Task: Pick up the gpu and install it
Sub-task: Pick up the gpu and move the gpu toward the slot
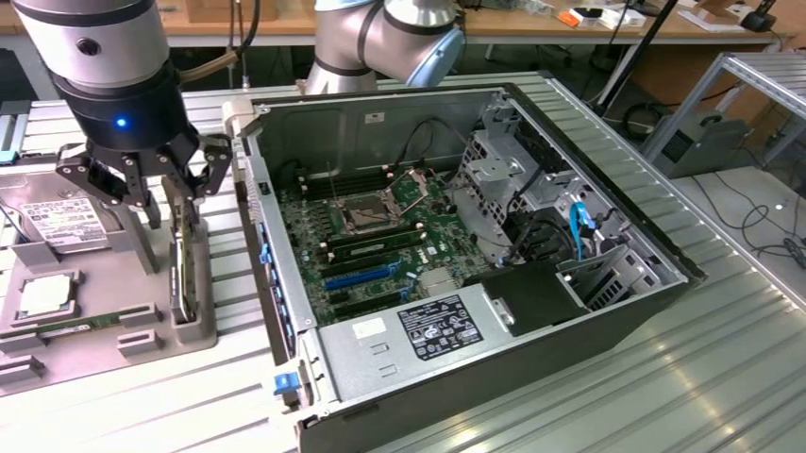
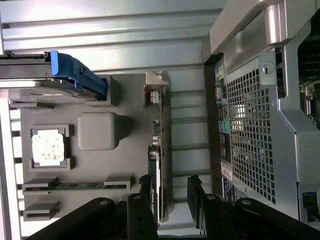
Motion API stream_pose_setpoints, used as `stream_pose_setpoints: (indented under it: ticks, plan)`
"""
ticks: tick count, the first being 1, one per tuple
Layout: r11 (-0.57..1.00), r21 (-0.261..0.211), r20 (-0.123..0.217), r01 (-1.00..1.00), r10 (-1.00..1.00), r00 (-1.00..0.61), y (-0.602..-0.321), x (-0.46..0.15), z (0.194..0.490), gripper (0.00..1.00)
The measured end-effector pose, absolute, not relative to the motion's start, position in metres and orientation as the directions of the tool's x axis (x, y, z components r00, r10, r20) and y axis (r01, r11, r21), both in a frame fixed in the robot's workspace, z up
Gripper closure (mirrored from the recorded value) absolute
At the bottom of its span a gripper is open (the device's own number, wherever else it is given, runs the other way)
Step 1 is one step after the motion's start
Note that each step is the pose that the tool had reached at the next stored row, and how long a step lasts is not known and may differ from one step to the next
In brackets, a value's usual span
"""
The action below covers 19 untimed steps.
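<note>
Spread-jawed gripper (image 1: 173, 209) straddling the gpu (image 1: 185, 276) on the parts tray (image 1: 78, 360), next to an open computer case (image 1: 605, 326).

At the exterior view's left, the grey tray carries a hard drive (image 1: 57, 222), a processor chip (image 1: 44, 297) and a memory stick (image 1: 63, 327). At the tray's right edge the gpu stands on its long edge in a slot. The gripper hangs over it with jaws released, one finger on each side and nothing clamped. In the wrist view one of the fingers (image 2: 146, 194) sits just beside the card and the other stands apart. To the right lies the case, with its motherboard (image 1: 377, 236) exposed.
</note>
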<state>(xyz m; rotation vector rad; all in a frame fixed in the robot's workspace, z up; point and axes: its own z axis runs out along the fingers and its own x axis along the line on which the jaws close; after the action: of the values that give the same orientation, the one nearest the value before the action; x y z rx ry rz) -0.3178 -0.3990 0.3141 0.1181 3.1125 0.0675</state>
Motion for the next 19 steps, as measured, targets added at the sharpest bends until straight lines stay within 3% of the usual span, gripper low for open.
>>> stream_pose_setpoints:
  ticks: [19]
  plan:
    - [0.996, 0.044, -0.024, 0.075, 0.076, -0.997, -0.399, -0.327, 0.301, 0.58]
